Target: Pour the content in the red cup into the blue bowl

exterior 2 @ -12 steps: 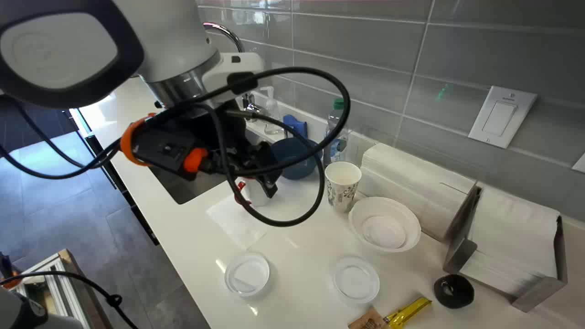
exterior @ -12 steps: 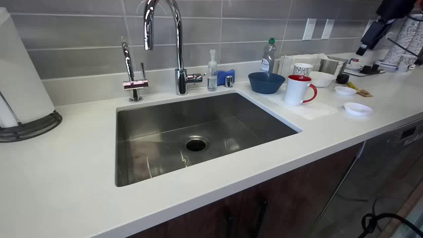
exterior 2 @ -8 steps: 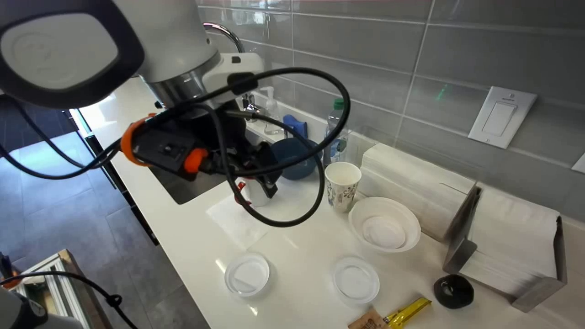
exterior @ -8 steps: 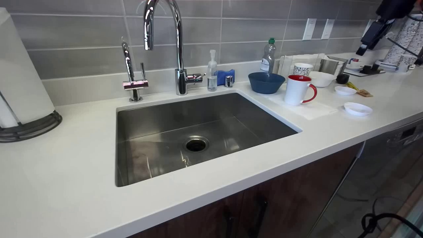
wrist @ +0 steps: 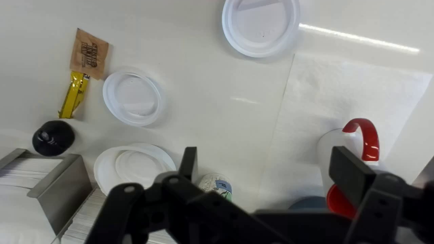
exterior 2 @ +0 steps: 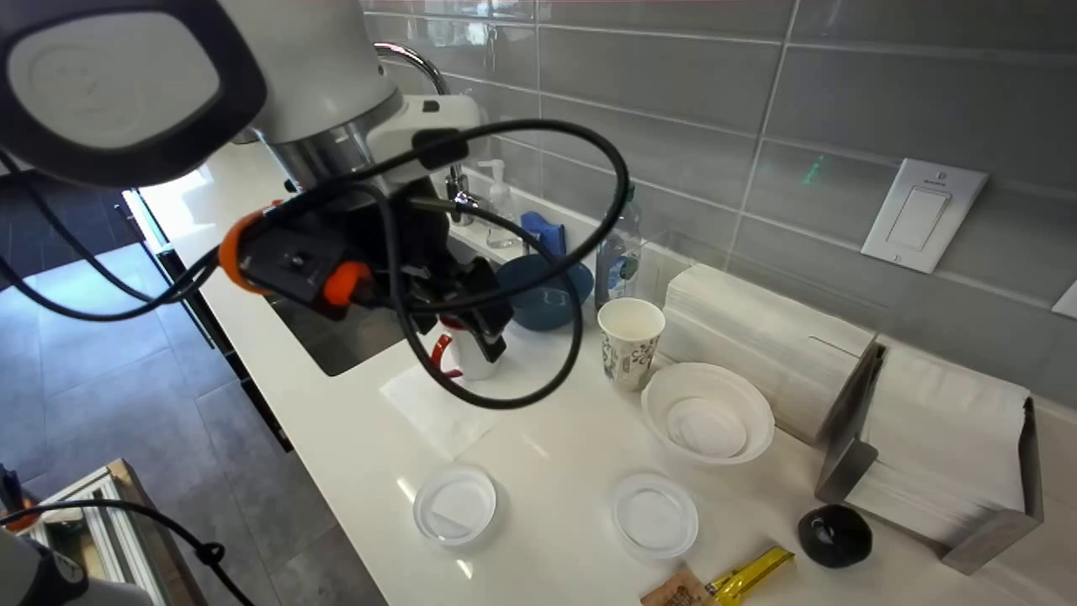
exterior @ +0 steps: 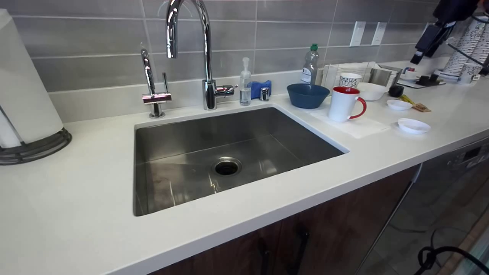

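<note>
The red cup is a white mug [exterior: 339, 107] with a red inside and red loop handle, upright on a paper sheet. It is partly hidden by the arm in an exterior view [exterior 2: 475, 360], and it shows at the right in the wrist view [wrist: 325, 152]. Its contents cannot be made out. The dark blue bowl [exterior: 308, 97] stands beside it toward the wall; it also shows in an exterior view [exterior 2: 547, 305] and barely in the wrist view [wrist: 308, 202]. My gripper [wrist: 269, 166] is open and empty above the counter; its right finger overlaps the mug in the wrist view.
A patterned paper cup [exterior 2: 627, 362] and a white bowl [exterior 2: 660, 417] stand near napkin holders [exterior 2: 850, 471]. White lids [exterior 2: 454, 505], a black round object [exterior 2: 835, 536] and a yellow packet [exterior 2: 751, 576] lie on the counter. A sink [exterior: 237, 152] and a soap bottle [exterior: 310, 67] are near the bowl.
The arm and gripper have shifted slightly, a little to the left in both exterior views. The mug, the bowl and the other objects have not moved.
</note>
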{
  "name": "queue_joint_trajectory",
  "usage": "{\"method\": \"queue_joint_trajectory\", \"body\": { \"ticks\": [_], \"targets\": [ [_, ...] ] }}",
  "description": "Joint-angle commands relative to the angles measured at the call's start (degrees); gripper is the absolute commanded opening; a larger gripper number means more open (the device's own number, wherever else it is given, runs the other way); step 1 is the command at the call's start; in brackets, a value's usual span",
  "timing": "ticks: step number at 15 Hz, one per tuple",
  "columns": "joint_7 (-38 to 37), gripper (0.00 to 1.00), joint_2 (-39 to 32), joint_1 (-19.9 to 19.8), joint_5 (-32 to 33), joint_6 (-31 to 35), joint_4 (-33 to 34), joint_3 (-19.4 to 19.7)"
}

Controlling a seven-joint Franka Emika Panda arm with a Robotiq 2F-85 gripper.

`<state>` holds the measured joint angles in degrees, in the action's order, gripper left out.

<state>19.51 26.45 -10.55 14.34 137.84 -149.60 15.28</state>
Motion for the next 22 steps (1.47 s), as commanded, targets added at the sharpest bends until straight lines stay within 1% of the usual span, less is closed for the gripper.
{"method": "queue_joint_trajectory", "body": {
  "ticks": [1,2,5,8,9,10,11,12,13,14,18,19,20,21,22],
  "targets": [
    [-15.44,1.00,-3.42,-7.47,1.30,-4.05,4.08,-15.16],
    [-19.66,1.00,-3.01,-9.28,0.67,-6.04,4.78,-19.67],
    [-33.66,1.00,-2.64,-15.21,-0.40,-7.83,5.93,-33.59],
    [-47.99,1.00,-2.36,-22.20,-0.36,-5.61,5.18,-47.29],
    [-52.72,1.00,-2.78,-24.32,0.04,-4.81,4.97,-51.05],
    [-57.48,1.00,-3.14,-27.01,1.48,-5.51,5.20,-55.18],
    [-62.11,1.00,-3.63,-29.33,3.35,-5.87,5.49,-58.47],
    [-58.13,1.00,-4.36,-18.38,4.95,-6.78,4.83,-47.22],
    [-61.26,1.00,-4.64,-20.56,5.47,-6.82,4.82,-50.33],
    [-62.77,1.00,-4.83,-21.71,5.68,-6.84,4.81,-51.86],
    [-63.48,1.00,-4.93,-22.74,5.81,-6.85,4.87,-52.27],
    [-69.46,1.00,-3.56,-25.70,10.69,-7.19,4.94,-55.80],
    [-71.99,1.00,-1.49,-32.41,10.80,-6.62,4.83,-63.79],
    [-76.39,1.00,-1.49,-32.55,13.82,-6.37,4.70,-65.11],
    [-80.68,1.00,-1.28,-33.57,16.09,-6.44,4.45,-67.80]
  ]
}}
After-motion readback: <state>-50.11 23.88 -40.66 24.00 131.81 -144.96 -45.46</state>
